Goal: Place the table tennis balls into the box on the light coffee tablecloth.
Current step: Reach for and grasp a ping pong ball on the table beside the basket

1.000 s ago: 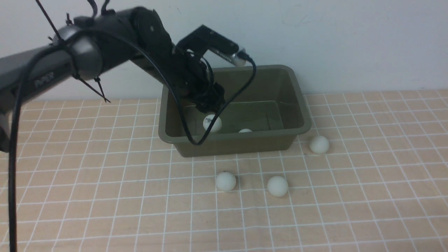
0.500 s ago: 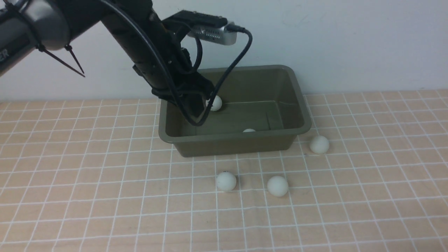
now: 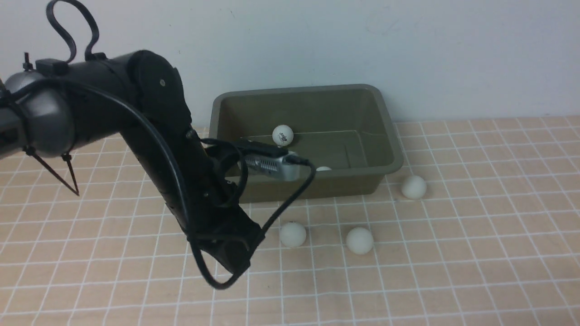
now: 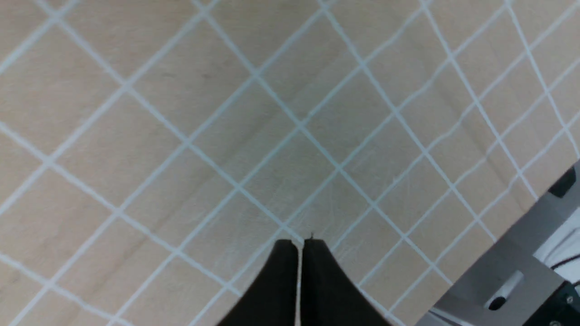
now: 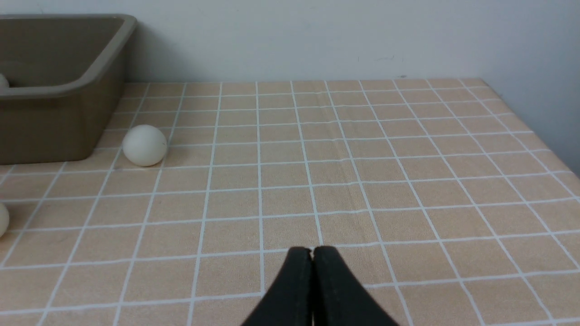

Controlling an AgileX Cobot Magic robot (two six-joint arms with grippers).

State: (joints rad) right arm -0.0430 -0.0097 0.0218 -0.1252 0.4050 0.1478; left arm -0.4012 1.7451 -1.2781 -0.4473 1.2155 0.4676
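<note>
Over tablecloth (image 4: pixel 181 113), left pincer (image 4: pixel 299 242) closed, empty

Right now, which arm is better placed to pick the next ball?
Probably left: the left tool, shut, hangs low over the tablecloth, close to the nearest ball. The right tool sits farther back, its closest ball well ahead beside the box.

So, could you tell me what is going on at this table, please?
The robot is mid-task: two table tennis balls are in the box, and three more balls lie outside on the tablecloth. The left gripper hangs shut and empty over the tablecloth; the right gripper is shut and empty too.
</note>
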